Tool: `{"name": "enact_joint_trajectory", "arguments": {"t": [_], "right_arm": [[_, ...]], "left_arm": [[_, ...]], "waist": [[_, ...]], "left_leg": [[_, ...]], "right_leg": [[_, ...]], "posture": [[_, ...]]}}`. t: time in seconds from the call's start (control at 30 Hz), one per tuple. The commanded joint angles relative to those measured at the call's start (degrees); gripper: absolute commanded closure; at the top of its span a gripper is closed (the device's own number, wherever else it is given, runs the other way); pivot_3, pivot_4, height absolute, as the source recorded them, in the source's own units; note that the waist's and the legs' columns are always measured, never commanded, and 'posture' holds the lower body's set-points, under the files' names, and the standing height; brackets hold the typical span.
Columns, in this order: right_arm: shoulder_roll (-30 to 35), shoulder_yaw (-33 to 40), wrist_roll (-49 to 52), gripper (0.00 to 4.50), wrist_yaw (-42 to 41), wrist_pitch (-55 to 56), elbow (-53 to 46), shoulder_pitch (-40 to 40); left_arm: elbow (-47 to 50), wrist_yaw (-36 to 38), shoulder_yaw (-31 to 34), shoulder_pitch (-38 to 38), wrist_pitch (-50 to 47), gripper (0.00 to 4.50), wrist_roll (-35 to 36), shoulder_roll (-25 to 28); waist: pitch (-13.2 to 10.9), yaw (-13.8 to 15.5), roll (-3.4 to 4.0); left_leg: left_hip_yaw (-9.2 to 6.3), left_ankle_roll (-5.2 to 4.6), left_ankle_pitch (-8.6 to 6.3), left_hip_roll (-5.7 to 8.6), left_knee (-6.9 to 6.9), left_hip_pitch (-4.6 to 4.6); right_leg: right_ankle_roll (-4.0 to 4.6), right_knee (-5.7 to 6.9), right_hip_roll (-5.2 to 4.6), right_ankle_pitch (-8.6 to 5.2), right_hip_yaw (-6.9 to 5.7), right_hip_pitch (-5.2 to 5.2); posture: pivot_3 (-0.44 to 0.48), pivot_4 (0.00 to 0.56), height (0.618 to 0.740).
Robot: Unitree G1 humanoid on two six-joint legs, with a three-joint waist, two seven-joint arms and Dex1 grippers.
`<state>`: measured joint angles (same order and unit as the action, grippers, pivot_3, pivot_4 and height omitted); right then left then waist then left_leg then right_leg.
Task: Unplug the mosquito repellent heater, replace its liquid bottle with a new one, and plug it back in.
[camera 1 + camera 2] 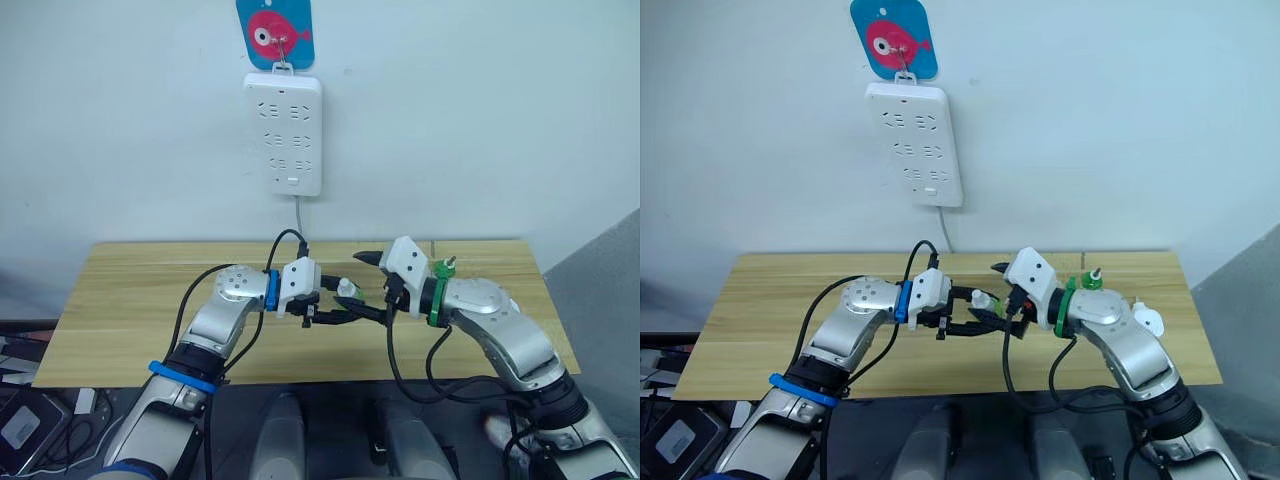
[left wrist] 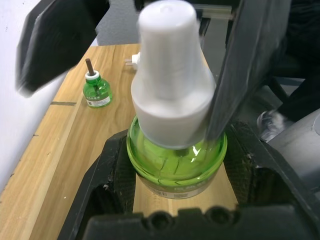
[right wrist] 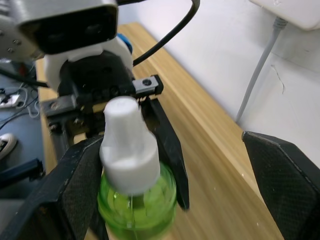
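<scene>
Gripping a rounded green glass-like liquid bottle point(image 2: 175, 160) with a smooth white stepped cap, left tool point(image 1: 330, 312) clamped on its body above the wooden bench point(image 1: 130, 300). Right tool point(image 1: 372, 290) spread apart around the cap. Lying on the bench behind, white mosquito repellent heater point(image 2: 132, 59) beside an uncapped green bottle point(image 2: 96, 89).

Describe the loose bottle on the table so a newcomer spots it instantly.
On the wooden table below the wall power strip, look at the robot's right half, toward the wall. A small green bottle stands there upright; unlike the white-capped green bottle in the left gripper, it is uncapped, with a bare dark wick sticking up.
</scene>
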<state>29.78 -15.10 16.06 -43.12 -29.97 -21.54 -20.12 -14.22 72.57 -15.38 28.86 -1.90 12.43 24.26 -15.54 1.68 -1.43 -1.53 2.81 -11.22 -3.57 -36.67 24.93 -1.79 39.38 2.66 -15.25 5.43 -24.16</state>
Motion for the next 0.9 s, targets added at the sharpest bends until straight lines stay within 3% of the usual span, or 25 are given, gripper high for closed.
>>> {"name": "enact_joint_trajectory", "arguments": {"t": [0.03, 0.2, 0.3, 0.37, 0.73, 0.83, 0.9], "right_arm": [[4.69, 7.44, 4.71, 0.04, -2.8, -2.49, -6.13, 2.15], [6.02, 8.26, 11.01, 0.04, -5.13, -6.65, -10.33, 3.86], [2.83, 7.14, 13.41, 0.61, -3.09, -9.45, -10.75, 2.28], [0.89, 5.92, 13.64, 1.25, -1.51, -11.07, -10.82, 0.71], [-3.74, -0.02, 9.77, 1.25, 0.63, -9.98, -6.51, -3.85], [-4.0, -0.22, 9.06, 1.91, 0.15, -8.69, -5.08, -4.52], [-3.86, -0.21, 8.88, 2.62, -0.35, -8.05, -4.64, -4.7]], "left_arm": [[2.38, 0.37, 0.51, -0.61, 0.14, 2.21, 0.69, 0.44], [1.69, 0.53, 0.42, -0.44, 0.52, 2.21, 0.45, 0.49], [1.28, 0.51, 0.29, 0.23, 0.48, 2.21, 0.28, 0.12], [1.16, 0.56, 0.32, 0.61, 0.38, 2.21, 0.28, 0.01], [1.71, 0.66, 0.16, 0.19, 0.4, 2.21, 0.15, 0.31], [2.0, 0.66, -0.1, -0.01, 0.27, 2.21, 0.04, 0.28], [2.22, 0.63, -0.19, -0.17, 0.14, 2.21, 0.02, 0.25]], "waist": [[0.0, -0.06, 0.0], [0.0, -0.48, 0.0], [0.01, -0.57, 0.0], [0.0, -0.47, 0.0], [0.01, -0.31, 0.01], [0.01, -0.31, 0.01], [0.01, -0.29, 0.0]], "left_leg": [[0.02, 0.0, 0.0, 0.0, -0.02, 0.0], [0.02, -0.01, 0.0, -0.04, -0.05, -0.05], [0.01, -0.01, 0.0, -0.07, -0.05, -0.11], [0.0, 0.0, 0.0, -0.06, -0.09, -0.11], [0.03, 0.0, 0.0, -0.02, -0.14, -0.05], [0.02, 0.0, 0.0, -0.02, -0.15, -0.05], [0.03, 0.0, 0.0, -0.02, -0.15, -0.04]], "right_leg": [[0.0, 0.0, -0.01, 0.0, 0.02, 0.01], [-0.03, 0.06, 0.03, 0.02, 0.04, 0.01], [-0.03, 0.17, 0.08, 0.02, 0.05, 0.01], [-0.03, 0.23, 0.08, 0.02, 0.05, 0.0], [-0.03, 0.14, 0.03, 0.02, 0.05, 0.0], [-0.03, 0.15, 0.03, 0.02, 0.05, 0.0], [-0.03, 0.14, 0.03, 0.02, 0.05, 0.0]], "posture": [[0.169, 0.207, 0.74], [0.158, 0.209, 0.74], [0.158, 0.209, 0.74], [0.161, 0.21, 0.74], [0.168, 0.221, 0.74], [0.171, 0.223, 0.74], [0.171, 0.224, 0.74]]}}
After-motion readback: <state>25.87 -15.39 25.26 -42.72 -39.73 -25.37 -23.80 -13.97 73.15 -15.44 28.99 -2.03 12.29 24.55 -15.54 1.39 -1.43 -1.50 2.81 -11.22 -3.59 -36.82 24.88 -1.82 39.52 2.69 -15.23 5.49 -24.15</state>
